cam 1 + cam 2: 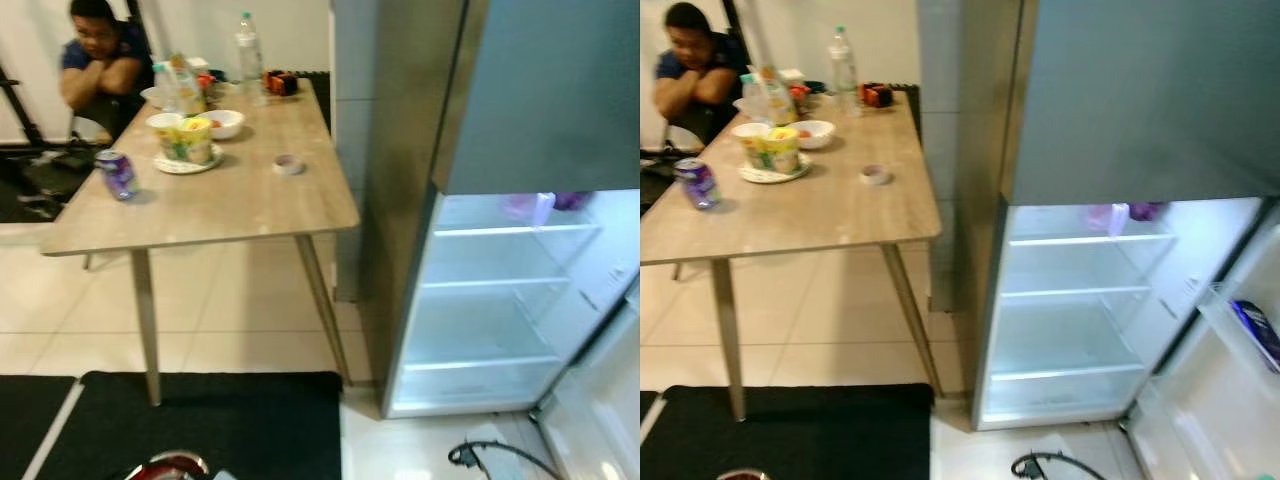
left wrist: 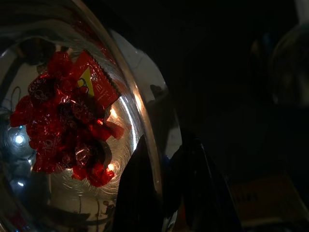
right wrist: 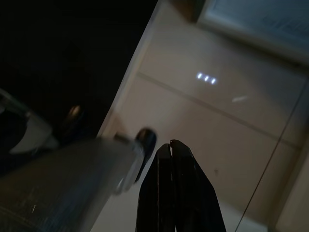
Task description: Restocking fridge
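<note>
My left gripper (image 2: 161, 150) is shut on the rim of a shiny metal bowl (image 2: 140, 108) that holds red-wrapped sweets (image 2: 67, 121). The bowl's edge also peeks in at the bottom of the head view (image 1: 168, 466), low above the black mat. The fridge (image 1: 400, 200) stands to the right with its lower door open. Its lit white shelves (image 1: 480, 360) are bare except for purple items (image 1: 530, 205) on the top shelf. A blue packet (image 1: 1255, 330) lies in the door rack. My right gripper (image 3: 170, 147) is shut on nothing, hanging over the pale tiled floor.
A wooden table (image 1: 230, 205) stands left of the fridge with a purple can (image 1: 117, 173), a yellow cup (image 1: 190, 138), bowls and a water bottle (image 1: 248, 45). A person (image 1: 100, 60) sits at its far end. A black mat (image 1: 200, 420) and a cable (image 1: 490, 458) lie on the floor.
</note>
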